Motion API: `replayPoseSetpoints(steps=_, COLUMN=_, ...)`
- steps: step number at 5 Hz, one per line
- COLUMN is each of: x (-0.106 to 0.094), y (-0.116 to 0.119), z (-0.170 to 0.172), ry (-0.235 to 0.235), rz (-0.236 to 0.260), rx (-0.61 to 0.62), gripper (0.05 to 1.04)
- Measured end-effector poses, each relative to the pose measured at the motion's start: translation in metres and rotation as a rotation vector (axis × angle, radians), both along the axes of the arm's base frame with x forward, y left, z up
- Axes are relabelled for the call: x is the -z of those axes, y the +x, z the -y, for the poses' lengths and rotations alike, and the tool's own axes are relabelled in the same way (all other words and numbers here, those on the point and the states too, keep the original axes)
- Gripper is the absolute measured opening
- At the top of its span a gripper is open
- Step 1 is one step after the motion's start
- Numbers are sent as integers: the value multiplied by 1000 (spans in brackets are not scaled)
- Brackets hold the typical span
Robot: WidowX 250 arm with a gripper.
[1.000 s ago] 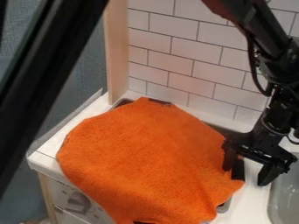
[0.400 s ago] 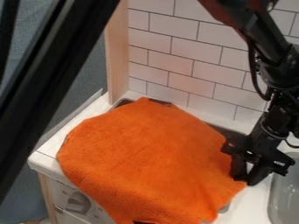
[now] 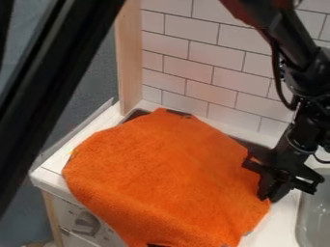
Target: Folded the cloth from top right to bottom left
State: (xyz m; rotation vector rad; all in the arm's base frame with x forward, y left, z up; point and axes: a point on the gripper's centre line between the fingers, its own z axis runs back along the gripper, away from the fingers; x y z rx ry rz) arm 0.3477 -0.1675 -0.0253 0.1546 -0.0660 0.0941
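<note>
Where a thick black bar (image 3: 51,91) slants across the near left, the toy kitchen's front panel (image 3: 71,207) presents one round knob (image 3: 86,223), and the orange cloth (image 3: 161,178) droops over that front edge. Spread broad and unfolded on the white counter (image 3: 48,176), the cloth is noted at its right edge, beside the grey sink (image 3: 316,212), with the black gripper (image 3: 269,197) pointing down and its fingers clamped together on that edge. Behind the cloth stand an upright wooden post (image 3: 129,62) and a white tiled wall (image 3: 199,72).
</note>
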Motion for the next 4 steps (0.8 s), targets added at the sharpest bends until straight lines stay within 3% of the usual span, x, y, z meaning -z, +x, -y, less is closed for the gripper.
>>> replayPoseSetpoints(steps=1, x=-22, y=-1, z=3, ry=-46, rz=40, rx=24, gripper=58)
replayPoseSetpoints(steps=3, x=-77, y=4, z=13, ry=-181, rz=100, rx=163, gripper=54)
replayPoseSetpoints(steps=4, x=-93, y=0, z=-7, ry=-214, rz=80, rx=192, gripper=53)
